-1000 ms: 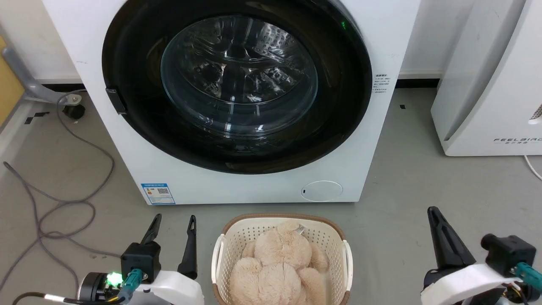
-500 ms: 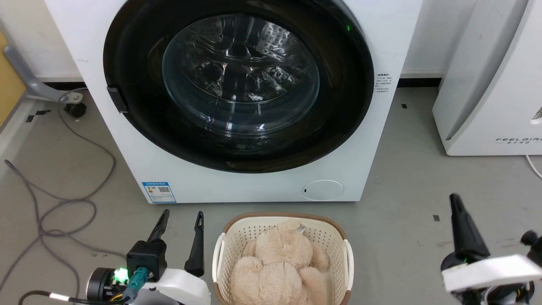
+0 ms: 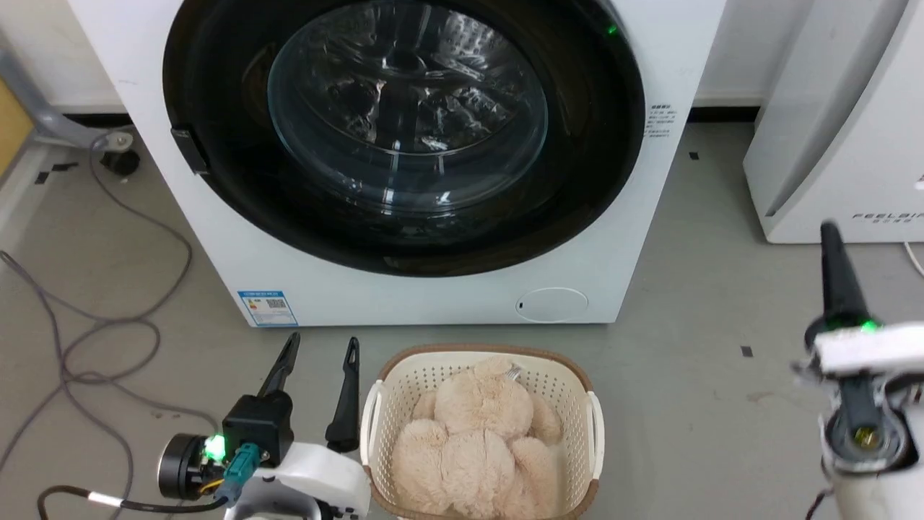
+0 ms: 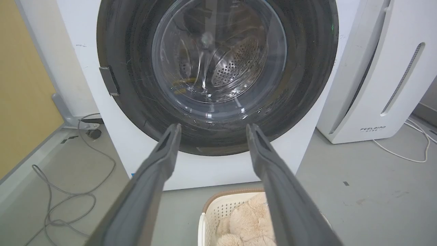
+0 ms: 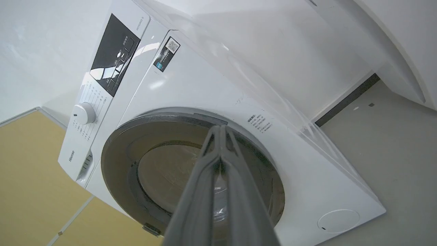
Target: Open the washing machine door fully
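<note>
The washing machine (image 3: pixel 433 300) is a big white box, and its door (image 3: pixel 592 144) lies flat against the front, closed. The door is a round glossy black ring around a bulging glass bowl, with a small black tab (image 3: pixel 184 150) on its left edge. My left gripper (image 3: pixel 322 343) is open and holds nothing, low on the floor side and short of the machine; in the left wrist view this gripper (image 4: pixel 212 128) points at the door's (image 4: pixel 307 68) lower rim. My right gripper (image 3: pixel 830 231) is raised at the right and stands apart from the machine. Its fingers are shut on nothing in the right wrist view (image 5: pixel 219 128).
A cream laundry basket (image 3: pixel 590 426) holding a beige plush bear (image 3: pixel 482 426) stands on the floor right in front of the machine. A white appliance marked FEELBIRD (image 3: pixel 837 144) stands at the right. Grey cables (image 3: pixel 108 339) trail over the floor at the left.
My right gripper has risen up the right side and rolled edge-on. The left gripper has edged slightly forward. The head camera has shifted a little; the door stays closed.
</note>
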